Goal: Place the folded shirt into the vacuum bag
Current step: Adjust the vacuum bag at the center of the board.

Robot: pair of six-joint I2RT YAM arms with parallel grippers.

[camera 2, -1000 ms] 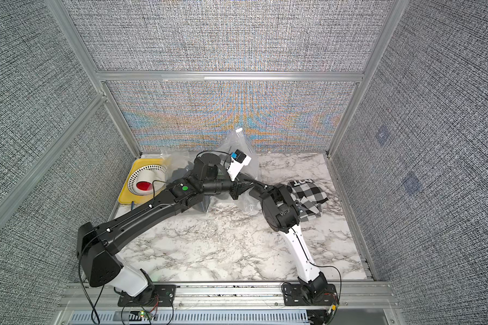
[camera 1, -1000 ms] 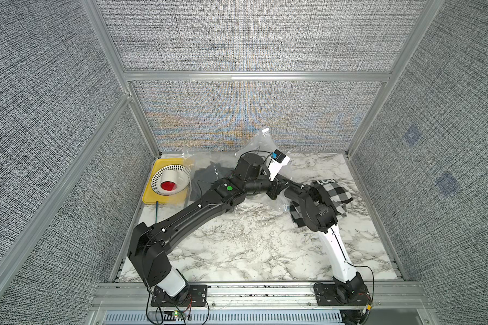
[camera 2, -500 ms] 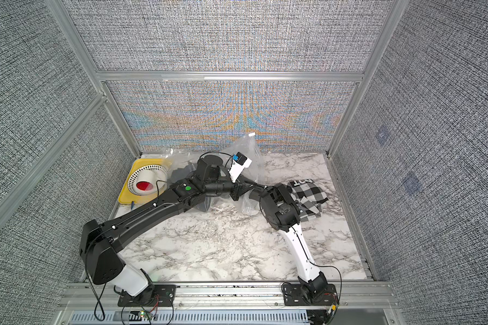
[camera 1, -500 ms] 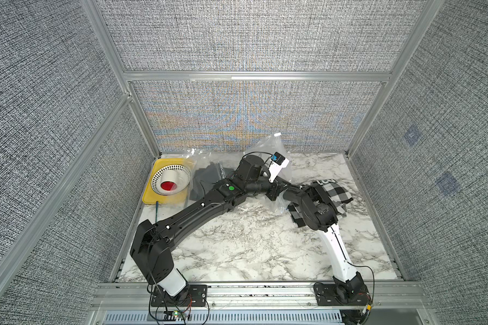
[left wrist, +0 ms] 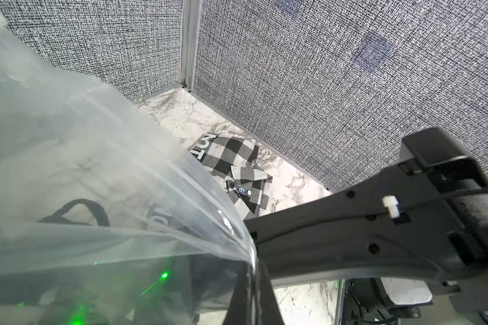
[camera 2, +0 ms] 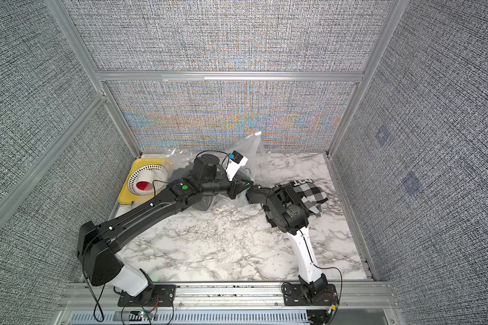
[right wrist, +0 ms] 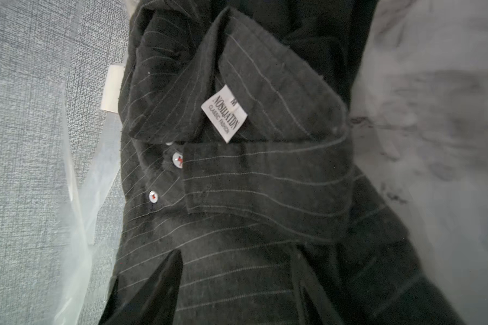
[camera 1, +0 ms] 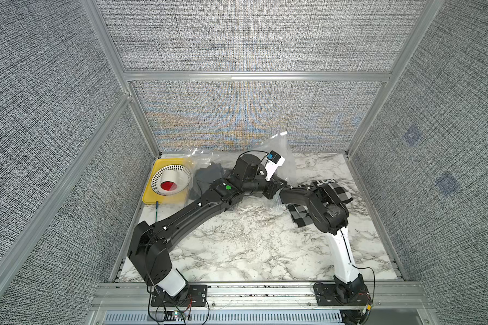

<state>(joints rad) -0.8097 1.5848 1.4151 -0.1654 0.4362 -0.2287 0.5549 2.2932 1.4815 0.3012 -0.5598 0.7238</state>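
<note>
Vacuum bag (left wrist: pixel 96 140) pinched by left gripper (left wrist: pixel 252 284); right gripper (right wrist: pixel 237 253), seen only wrist-side, straddles shirt (right wrist: pixel 265 183), grip unclear.

We see clear crinkly plastic vacuum bag (left wrist: pixel 82 157) filling much of view, its edge pinched in closed jaws of left gripper (left wrist: pixel 251 298). Beyond it we note folded black-and-white checked shirt (left wrist: pixel 231 163) flat on white marble tabletop (left wrist: pixel 293 180), near grey woven wall (left wrist: pixel 350 84). Black arm link (left wrist: pixel 350 239) crosses before shirt's near corner. Green glints (left wrist: pixel 164 275) show through plastic.

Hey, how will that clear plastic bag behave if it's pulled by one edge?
Probably floppy: the vacuum bag is thin, crinkled film that drapes. Likely light and slick, so it may slide across the marble tabletop.
</note>
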